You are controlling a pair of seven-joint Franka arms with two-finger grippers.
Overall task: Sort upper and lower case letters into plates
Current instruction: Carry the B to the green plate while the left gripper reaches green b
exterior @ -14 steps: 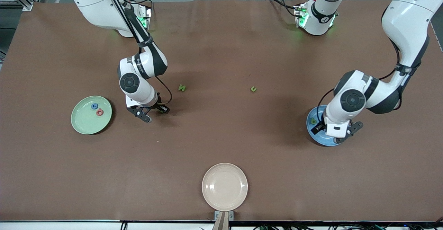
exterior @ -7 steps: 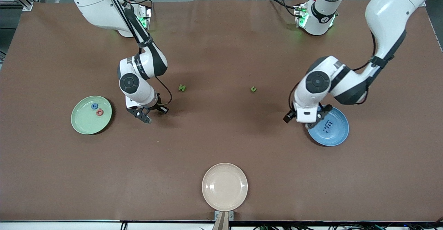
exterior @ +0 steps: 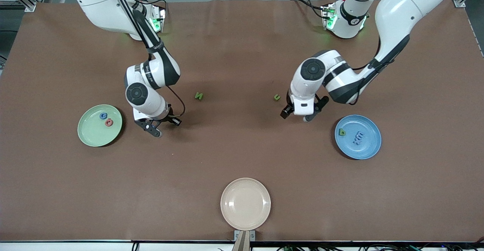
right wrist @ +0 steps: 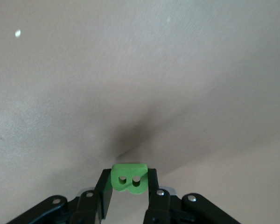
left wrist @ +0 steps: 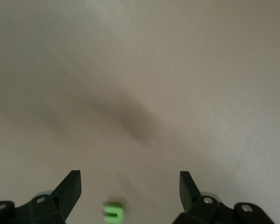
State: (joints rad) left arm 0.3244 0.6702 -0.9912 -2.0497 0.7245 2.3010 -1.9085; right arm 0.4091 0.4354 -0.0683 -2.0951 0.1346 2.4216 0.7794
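Covering the tabletop is plain brown matting. Spread wide and empty, the left gripper has left the blue plate, hovering beside a green letter. Between plates, the right gripper clenches a green letter B.

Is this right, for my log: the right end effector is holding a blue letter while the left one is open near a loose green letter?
Not quite. In the right wrist view the right end effector holds a green letter, not blue. The left end effector is open, with a loose green letter on the table near it.
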